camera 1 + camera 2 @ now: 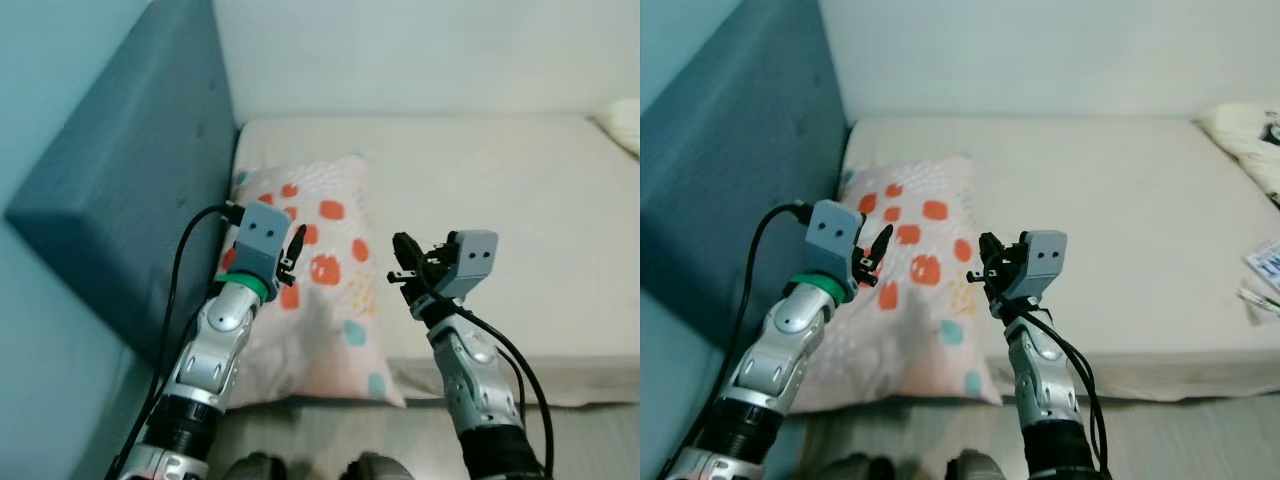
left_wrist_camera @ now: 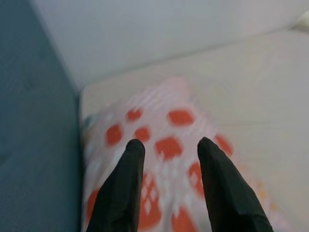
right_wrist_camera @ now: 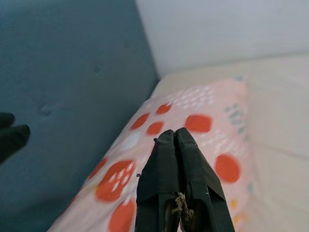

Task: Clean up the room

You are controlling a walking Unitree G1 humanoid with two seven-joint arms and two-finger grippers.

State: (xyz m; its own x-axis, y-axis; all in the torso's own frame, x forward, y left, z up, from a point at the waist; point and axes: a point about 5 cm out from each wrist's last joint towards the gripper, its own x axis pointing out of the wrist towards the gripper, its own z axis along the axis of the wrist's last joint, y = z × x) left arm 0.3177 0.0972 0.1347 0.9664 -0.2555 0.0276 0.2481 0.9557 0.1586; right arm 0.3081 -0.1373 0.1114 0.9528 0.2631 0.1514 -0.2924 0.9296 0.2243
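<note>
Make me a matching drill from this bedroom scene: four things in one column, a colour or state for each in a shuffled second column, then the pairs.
Things
1. left pincer
2. right pincer
3. padded fabric headboard
4. soft rectangular pillow

Colour or state
A. teal blue
B. fingers pressed together
C. pale pink with orange-red spots
D. fingers spread apart

Pairs: 1-D, 2-B, 3-A, 4-C
</note>
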